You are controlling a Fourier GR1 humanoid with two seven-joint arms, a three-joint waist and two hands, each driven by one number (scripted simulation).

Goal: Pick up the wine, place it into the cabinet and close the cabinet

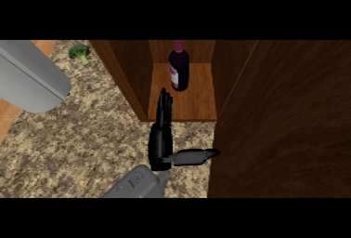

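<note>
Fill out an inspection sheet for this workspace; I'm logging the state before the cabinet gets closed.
Surface: speckled stone counter, bare around the hand.
Job's things: wine bottle stands inside the open cabinet; the cabinet door is swung open at the right.
Clutter: broccoli at the far left of the counter; a grey rounded object at the left edge.
Hands: one hand at the cabinet's front, fingers straight, holding nothing; which hand it is cannot be told.
Cables: nothing seen.
Surroundings: nothing seen.
</note>
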